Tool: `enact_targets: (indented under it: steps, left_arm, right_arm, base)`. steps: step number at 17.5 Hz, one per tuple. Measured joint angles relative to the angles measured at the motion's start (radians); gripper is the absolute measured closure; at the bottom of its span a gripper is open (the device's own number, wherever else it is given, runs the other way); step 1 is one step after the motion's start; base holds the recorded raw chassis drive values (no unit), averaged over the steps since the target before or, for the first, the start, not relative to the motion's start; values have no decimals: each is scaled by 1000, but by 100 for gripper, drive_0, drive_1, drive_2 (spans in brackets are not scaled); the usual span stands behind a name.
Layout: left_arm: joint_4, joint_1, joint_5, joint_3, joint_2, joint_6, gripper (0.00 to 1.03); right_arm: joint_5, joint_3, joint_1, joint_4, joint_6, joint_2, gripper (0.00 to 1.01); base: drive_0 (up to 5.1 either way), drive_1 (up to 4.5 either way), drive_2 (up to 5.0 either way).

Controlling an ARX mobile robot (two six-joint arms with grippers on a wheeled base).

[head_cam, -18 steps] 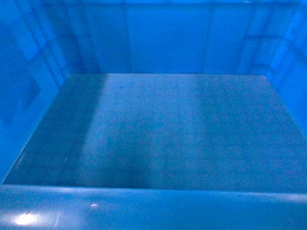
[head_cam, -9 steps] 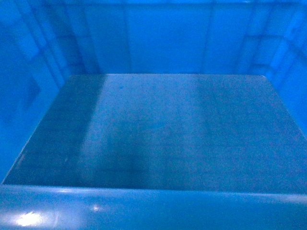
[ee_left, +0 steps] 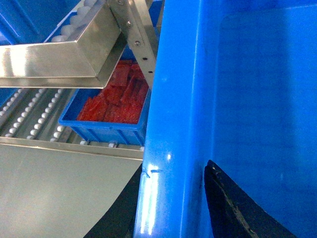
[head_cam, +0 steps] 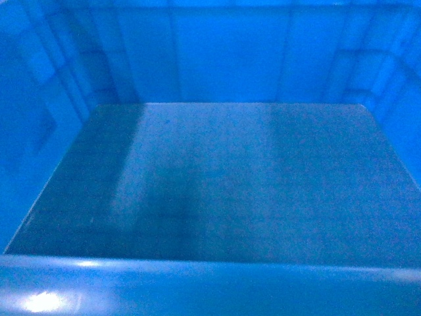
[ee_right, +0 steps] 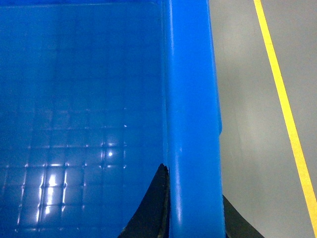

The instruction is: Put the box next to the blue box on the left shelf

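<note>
on both side rims of the blue crate [head_cam: 223,178] i see my left gripper [ee_left: 171,198] and right gripper [ee_right: 193,213] clamped, roller rack [ee_left: 29,119] beside, small blue bin [ee_left: 106,126] of red parts on it

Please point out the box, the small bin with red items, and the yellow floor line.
Box [head_cam: 223,184], head view, floor.
Bin [ee_left: 101,131], left wrist view, front wall.
Yellow line [ee_right: 285,109], right wrist view, middle.

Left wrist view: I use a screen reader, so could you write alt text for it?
The left gripper clamps the rim of the big blue crate. Beyond it on the roller flow rack sits a smaller blue bin of red packets.
</note>
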State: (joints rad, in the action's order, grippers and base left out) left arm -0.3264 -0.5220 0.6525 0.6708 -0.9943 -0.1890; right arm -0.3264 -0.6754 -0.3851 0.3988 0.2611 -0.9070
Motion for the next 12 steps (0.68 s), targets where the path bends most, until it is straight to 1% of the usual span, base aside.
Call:
enact_targets:
  steps: [5,12]
  left_arm:
    - [1,0,0,0,0,-1,73]
    - [-1,0,2,0,0,-1,73]
  right_arm:
    - [-1,0,0,1,-1,-1,92]
    - [0,0,0,-2,-1,-1,92]
  base:
    - [-477,112,364]
    - [-430,62,429]
